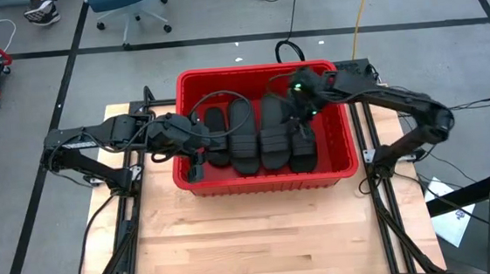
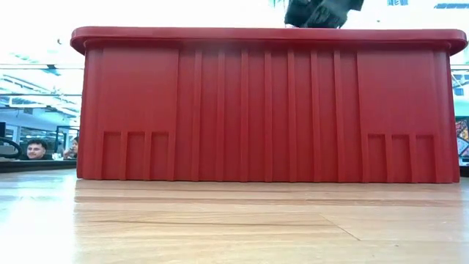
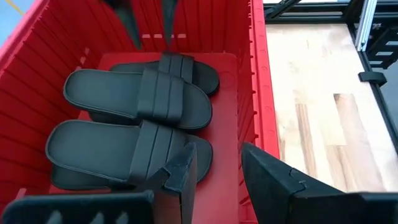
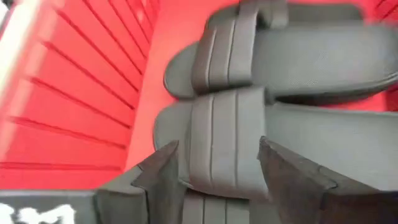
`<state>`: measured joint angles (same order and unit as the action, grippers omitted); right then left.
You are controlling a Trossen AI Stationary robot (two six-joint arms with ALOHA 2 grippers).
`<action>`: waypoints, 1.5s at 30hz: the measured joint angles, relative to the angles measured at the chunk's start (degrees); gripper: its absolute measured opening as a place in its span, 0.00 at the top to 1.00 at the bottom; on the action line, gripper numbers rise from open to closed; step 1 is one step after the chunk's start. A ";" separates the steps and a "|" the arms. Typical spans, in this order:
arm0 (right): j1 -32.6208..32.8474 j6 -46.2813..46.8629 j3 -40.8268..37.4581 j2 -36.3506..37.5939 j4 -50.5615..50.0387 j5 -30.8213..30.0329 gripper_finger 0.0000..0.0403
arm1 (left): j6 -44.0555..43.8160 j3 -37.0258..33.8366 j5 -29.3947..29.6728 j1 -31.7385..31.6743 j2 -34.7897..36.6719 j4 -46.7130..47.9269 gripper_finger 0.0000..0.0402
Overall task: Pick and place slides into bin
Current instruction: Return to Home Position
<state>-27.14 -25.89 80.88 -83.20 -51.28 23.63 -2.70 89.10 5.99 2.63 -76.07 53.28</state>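
Hovering my left gripper (image 3: 217,152) and right gripper (image 4: 217,144), jaws apart and empty, over black ribbed-strap slides (image 3: 124,93) inside the red plastic bin (image 1: 257,69), I judge loading done: lift clear, retreat home.

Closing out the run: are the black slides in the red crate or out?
In. Black ribbed-strap slide sandals lie inside the red plastic crate; none shows on the wooden table; exact count unclear.

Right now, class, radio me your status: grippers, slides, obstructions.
Left gripper open, right gripper open, both over large red plastic bin. Black ribbed-strap slides inside. No obstruction seen.
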 joint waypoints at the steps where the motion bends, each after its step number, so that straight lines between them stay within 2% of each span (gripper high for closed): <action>1: 0.25 0.37 0.06 1.59 0.06 -0.02 0.50 | 0.54 0.00 0.16 0.00 0.00 -0.01 0.69; 5: 2.72 1.45 0.05 8.09 0.06 -4.50 0.64 | 2.20 0.00 0.27 0.00 0.53 -0.57 0.76; 8: 5.77 2.58 0.05 13.38 -0.22 -10.97 0.82 | 3.37 0.04 -0.34 0.00 1.73 -0.72 0.87; 10: 8.06 4.44 0.07 16.80 0.10 -13.34 0.94 | 4.24 0.00 0.52 0.02 3.11 -0.71 0.95; 11: 9.09 5.43 0.07 18.52 0.14 -13.47 0.97 | 4.56 0.00 1.43 0.06 3.83 -1.41 0.97; 14: 12.43 9.68 0.09 22.79 0.91 -13.58 0.97 | 6.15 0.00 4.88 0.02 6.99 -2.90 0.98; 19: 19.10 12.00 -0.79 28.61 1.52 -19.56 0.99 | 8.06 0.04 6.48 0.05 10.82 -3.67 0.99; 23: 22.91 14.99 -8.15 35.40 6.97 -20.76 1.00 | 9.85 -2.31 6.22 0.67 13.56 -3.56 1.00; 27: 25.63 19.93 -18.44 43.06 13.70 -20.72 1.00 | 10.10 -8.42 5.92 1.18 17.11 -7.87 1.00; 32: 27.32 24.16 -27.04 51.75 20.39 -20.76 1.00 | 8.54 -16.69 4.40 1.14 22.91 -13.56 1.00; 37: 27.66 27.36 -32.47 58.37 24.27 -20.96 1.00 | 6.85 -24.45 4.11 1.16 30.20 -19.15 1.00; 45: 27.66 26.80 -39.32 65.14 28.54 -22.06 1.00 | 5.44 -34.59 4.24 1.16 41.12 -24.50 1.00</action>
<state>0.51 0.92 41.55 -18.05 -22.74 1.57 2.74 54.51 10.23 3.79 -34.95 28.78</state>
